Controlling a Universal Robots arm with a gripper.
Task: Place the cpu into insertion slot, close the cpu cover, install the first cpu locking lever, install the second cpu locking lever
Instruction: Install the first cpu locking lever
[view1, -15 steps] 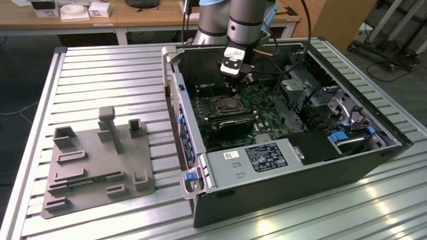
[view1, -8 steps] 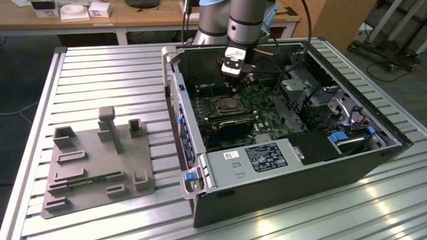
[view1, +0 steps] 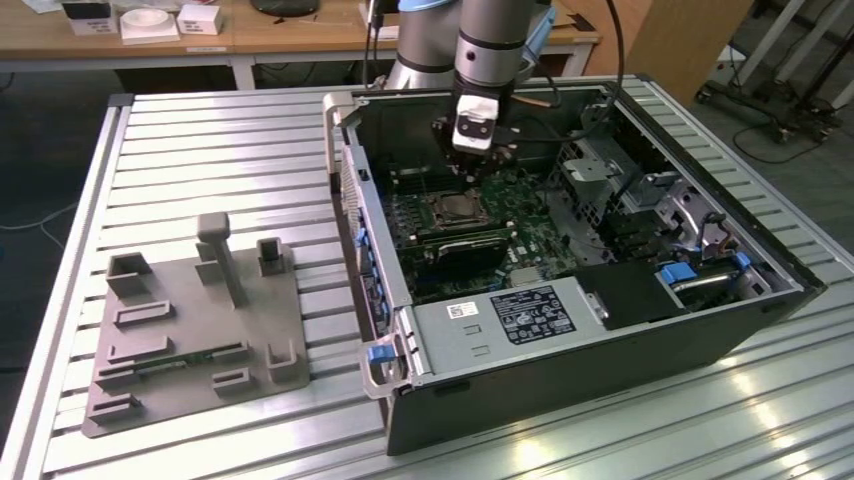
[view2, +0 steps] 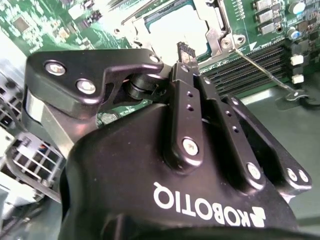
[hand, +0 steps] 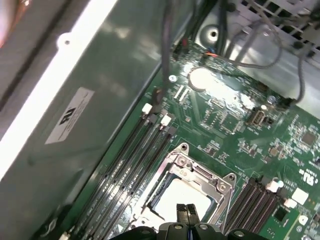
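Note:
The cpu (hand: 181, 196) lies flat in the insertion slot (view1: 454, 211), its silvery top showing in both wrist views (view2: 176, 31). The cpu cover (hand: 222, 186), a silver frame, lies down around it. A thin metal locking lever (view2: 264, 74) sticks out loose past one side of the socket, above the memory slots. My gripper (hand: 186, 210) hangs just above the socket, over the near edge of the cpu, fingers shut together with nothing between them. In the exterior view the gripper (view1: 470, 148) is inside the open computer case, above the motherboard.
Long memory slots (hand: 131, 160) flank the socket on both sides. The case's side wall (hand: 100, 100) is close by, with cables (hand: 235, 40) beyond the board. A silver-grey labelled box (view1: 534, 315) fills the case front. A grey fixture plate (view1: 194, 330) lies on the table at the exterior view's left.

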